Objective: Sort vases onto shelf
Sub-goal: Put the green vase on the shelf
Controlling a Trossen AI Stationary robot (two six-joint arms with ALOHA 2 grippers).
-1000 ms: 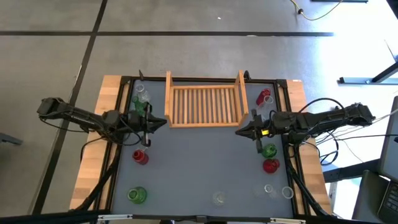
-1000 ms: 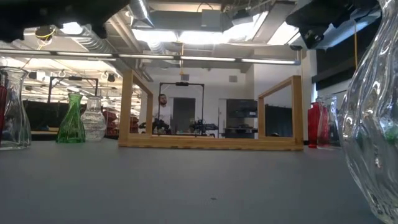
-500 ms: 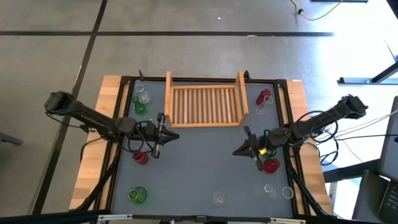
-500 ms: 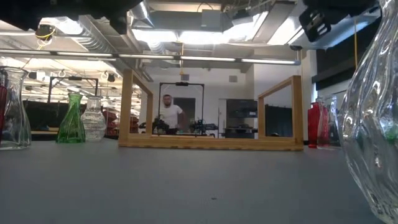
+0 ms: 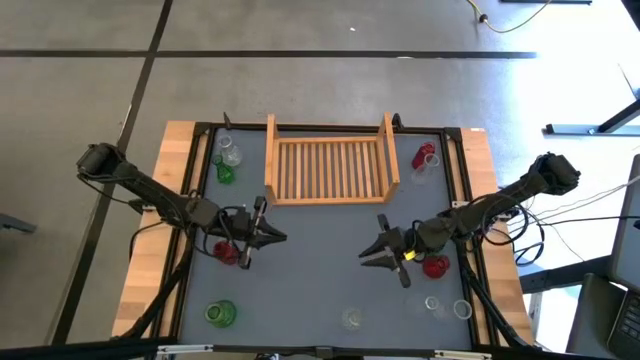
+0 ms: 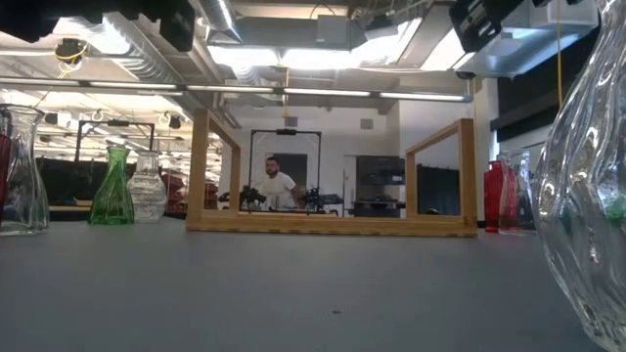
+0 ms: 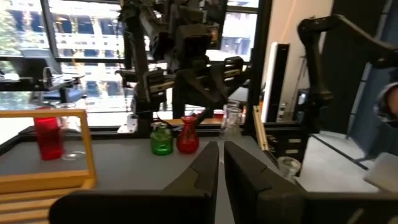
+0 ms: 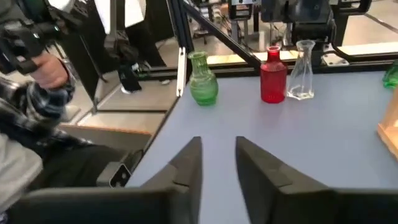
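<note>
Vases (image 6: 597,186) cut off at low view's edge.

The wooden shelf (image 5: 329,168) lay at twelve o'clock on the grey table (image 5: 320,270), empty. The left gripper (image 5: 272,237) hung at nine o'clock of centre, fingers together, just beside a red vase (image 5: 226,251). The right gripper (image 5: 372,256) sat at four o'clock, fingers apart, empty, a red vase (image 5: 436,266) just behind it. At ten o'clock stood a green vase (image 5: 224,173) and a clear vase (image 5: 229,155); at seven, another green vase (image 5: 220,314); at two, a red one (image 5: 424,157).
</note>
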